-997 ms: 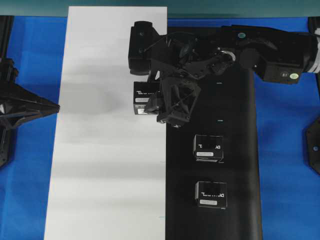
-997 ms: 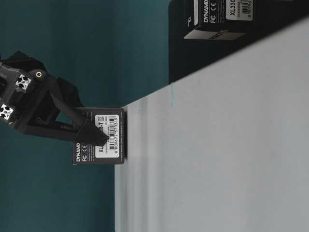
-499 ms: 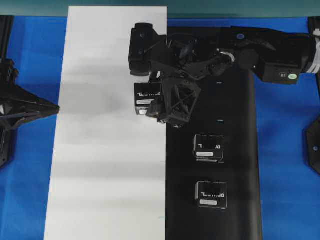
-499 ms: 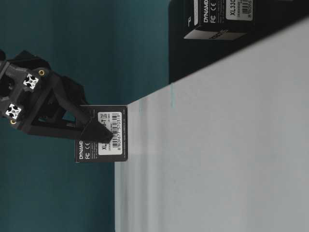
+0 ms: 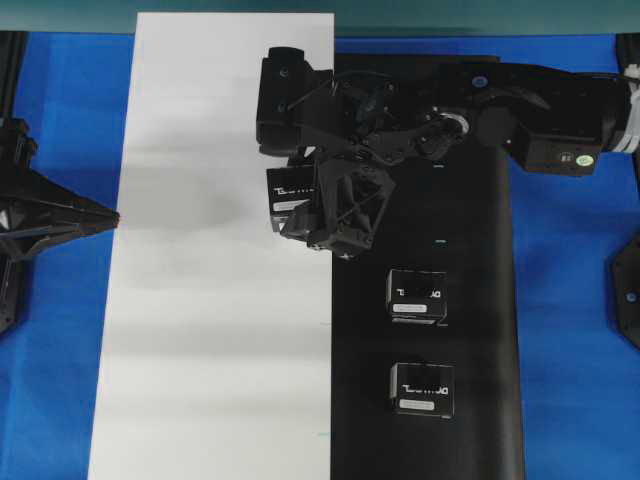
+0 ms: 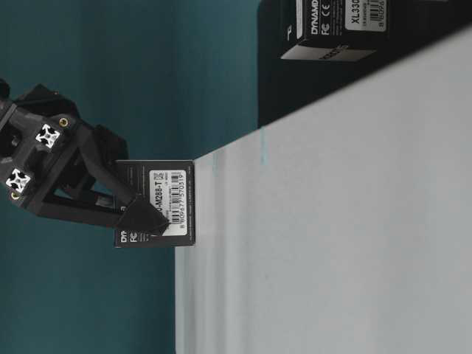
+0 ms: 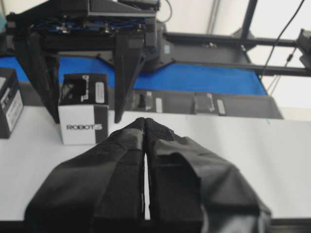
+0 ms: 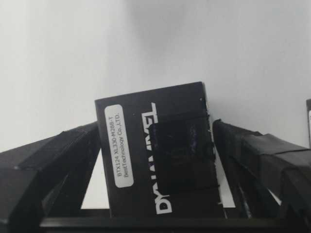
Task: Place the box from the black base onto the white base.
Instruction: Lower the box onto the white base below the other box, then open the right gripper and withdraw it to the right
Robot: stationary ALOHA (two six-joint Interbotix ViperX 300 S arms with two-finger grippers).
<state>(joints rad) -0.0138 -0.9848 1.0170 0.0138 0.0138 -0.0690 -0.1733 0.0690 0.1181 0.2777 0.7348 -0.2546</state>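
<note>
**On the white base (image 5: 200, 300), just across the seam: box (image 5: 290, 192) sitting down, right jaws standing wide**

Resting flat on the white sheet, close beside the edge where the black base (image 5: 470, 300) begins, toward the far end in the overhead view. Lying directly between the right jaws, one finger flanking each long side, the long axis running in line with the fingers and back toward the wrist. Spreading about as wide as they go and gripping nothing, judging from the right wrist view, where a sliver of white is showing between the box (image 8: 155, 150) and the finger on the right. Looking seated from table level too, the box (image 6: 158, 203) with one face against the sheet and a fingertip crossing in front of it.

Reaching across from the right, the right arm (image 5: 540, 105) being far the nearer; the left arm (image 5: 45, 215) parking at the left edge of the sheet, well apart, its jaws pressing shut on nothing.

Showing as a small matte black carton with white logo lettering, a white label strip and a barcode. Probably calling next for a straight pull upward or backward along that long axis, keeping the fingers from nudging the sides.

Waiting on the black base: two matching cartons (image 5: 417, 296) (image 5: 421, 388).
</note>
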